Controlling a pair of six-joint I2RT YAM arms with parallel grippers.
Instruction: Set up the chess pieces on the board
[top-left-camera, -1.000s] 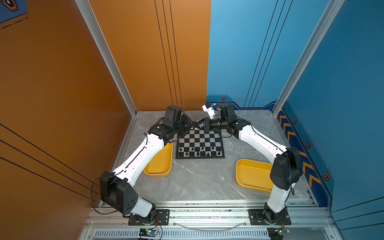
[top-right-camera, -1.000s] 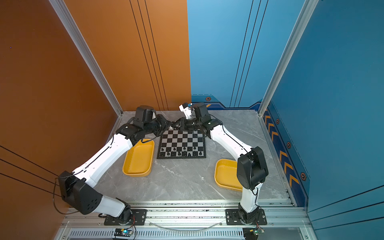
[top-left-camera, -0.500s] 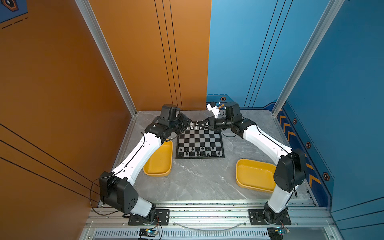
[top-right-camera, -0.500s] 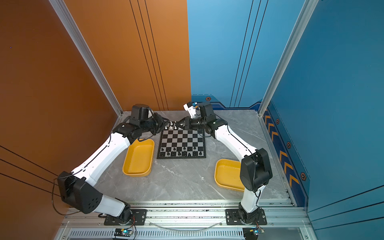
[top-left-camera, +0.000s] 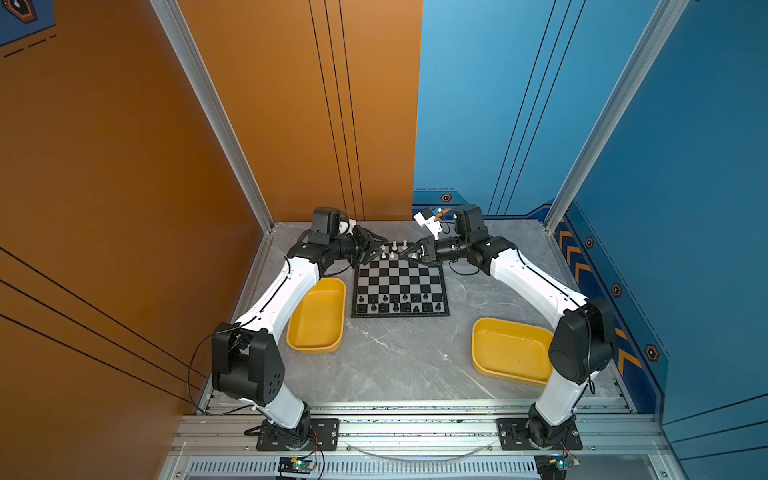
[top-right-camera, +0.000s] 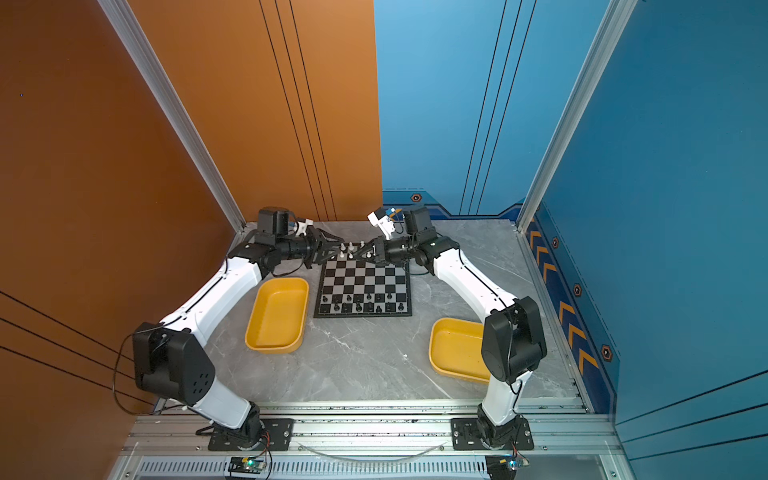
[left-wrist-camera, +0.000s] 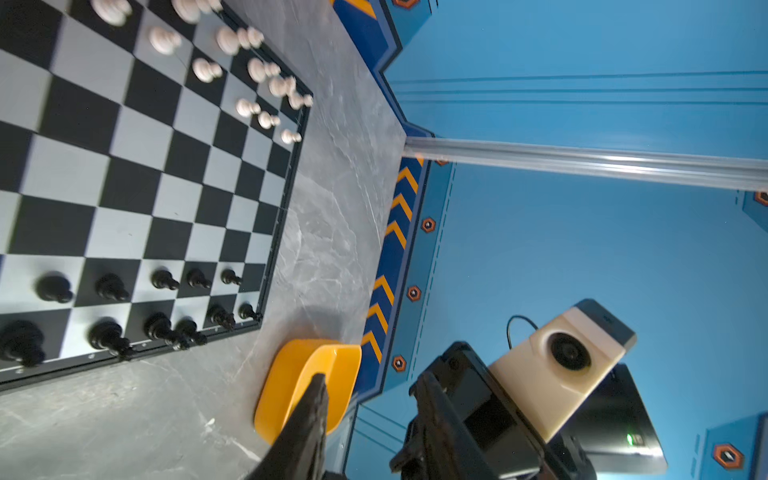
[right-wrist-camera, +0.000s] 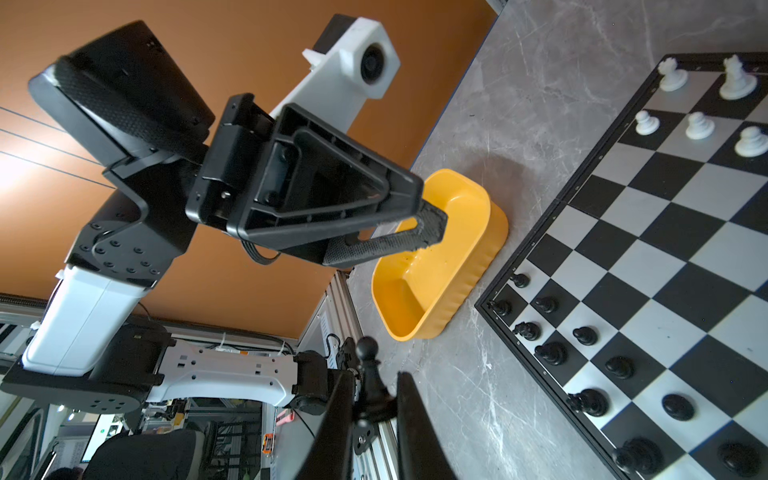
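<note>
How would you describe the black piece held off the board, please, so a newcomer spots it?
Find the board, then its far edge, where the right tool hovers. It pinches a round-knobbed black piece; its neighbours are white pieces standing on squares.

My board (top-left-camera: 401, 280) is checkered black and silver-grey with a thin black border. Its far rows carry white chess pieces (top-left-camera: 394, 246), its near rows black chess pieces (top-left-camera: 395, 307). The chessman (right-wrist-camera: 366, 349) in my right claw (right-wrist-camera: 374, 386) is black too. The left tray (top-left-camera: 318, 316) and right tray (top-left-camera: 511, 349) are yellow. The table (top-left-camera: 395, 361) is grey marble with pale veins. There is an orange wall (top-left-camera: 124, 166) and a blue wall (top-left-camera: 685, 166) with orange chevrons (top-left-camera: 577, 266).
</note>
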